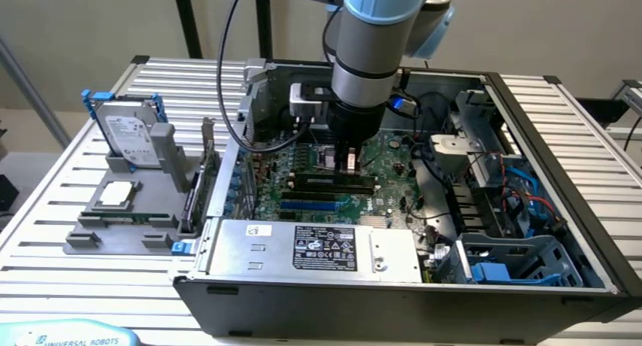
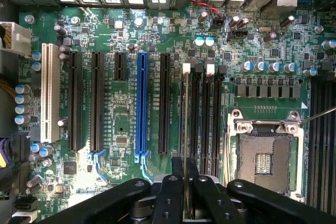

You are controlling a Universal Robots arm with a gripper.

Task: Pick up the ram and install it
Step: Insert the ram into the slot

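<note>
Legible markings:

- Pale blue robot teach pendant, at the near corner of the slatted table (image 1: 60,286) on the exterior view's left: "UNIVERSAL ROBOTS".
- Power supply (image 1: 311,248), along the near edge of the computer case (image 1: 401,301): a black label (image 1: 326,248) and a small white sticker (image 1: 258,230); print on both is too small to read.
- Hard drive (image 1: 135,132): label text is not legible.
- Motherboard (image 2: 126,124): white silkscreen print cannot be read.

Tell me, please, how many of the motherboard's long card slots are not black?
2: a white slot outermost in the row, and a blue slot between black ones; the gripper may hide more.
</note>
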